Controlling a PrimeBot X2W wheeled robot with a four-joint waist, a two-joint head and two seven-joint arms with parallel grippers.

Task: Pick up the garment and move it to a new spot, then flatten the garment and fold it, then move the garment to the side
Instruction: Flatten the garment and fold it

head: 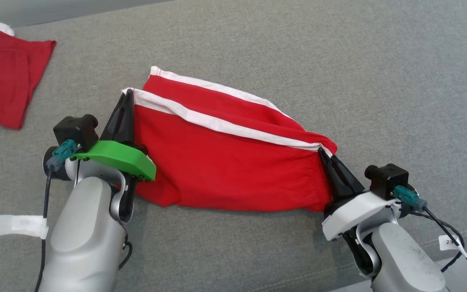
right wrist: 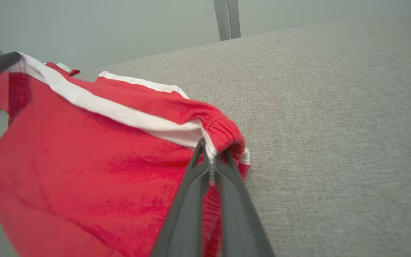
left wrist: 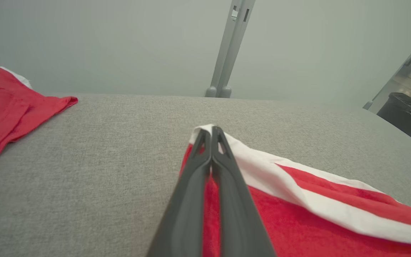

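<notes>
The garment (head: pixel 225 158) is a pair of red shorts with white stripes, folded lengthwise and stretched between both grippers above the grey surface. My left gripper (head: pixel 128 94) is shut on its white-trimmed left corner, which the left wrist view shows pinched at the fingertips of that gripper (left wrist: pixel 212 130) over the garment (left wrist: pixel 298 214). My right gripper (head: pixel 323 151) is shut on the elastic waistband end at the right; in the right wrist view this gripper (right wrist: pixel 211 148) clamps the bunched waistband of the garment (right wrist: pixel 84 160). The lower edge sags onto the surface.
Another red garment (head: pixel 2 77) with a white label lies at the far left of the grey fabric surface (head: pixel 339 61); it also appears in the left wrist view as red cloth (left wrist: pixel 5 103). A black bin (left wrist: pixel 409 112) stands beyond the surface's far right.
</notes>
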